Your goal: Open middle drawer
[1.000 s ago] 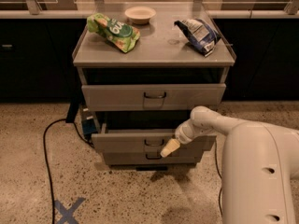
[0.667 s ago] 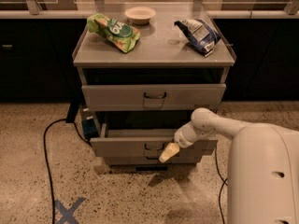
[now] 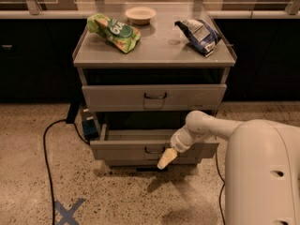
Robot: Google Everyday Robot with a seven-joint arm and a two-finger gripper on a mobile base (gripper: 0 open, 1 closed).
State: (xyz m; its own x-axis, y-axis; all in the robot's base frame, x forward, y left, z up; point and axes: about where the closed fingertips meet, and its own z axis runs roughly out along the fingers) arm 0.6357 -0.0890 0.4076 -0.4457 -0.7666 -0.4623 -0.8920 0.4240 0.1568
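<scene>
The middle drawer (image 3: pixel 122 150) is a wide grey drawer with a small dark loop handle (image 3: pixel 153 150). It stands pulled out from the cabinet, with a dark gap showing above its front. My gripper (image 3: pixel 165 159) is a cream-coloured tip on the white arm. It points down and left, right in front of the drawer front, just right of and below the handle. Part of the drawer front is hidden behind my arm.
The upper drawer (image 3: pixel 154 97) is above. On the cabinet top (image 3: pixel 159 46) lie a green chip bag (image 3: pixel 114 31), a white bowl (image 3: pixel 140 14) and a blue-white bag (image 3: pixel 199 34). A black cable (image 3: pixel 47 144) and blue tape cross (image 3: pixel 68 211) are on the floor at left.
The middle drawer has slid out a little further toward the camera. My gripper has moved toward the camera with it.
</scene>
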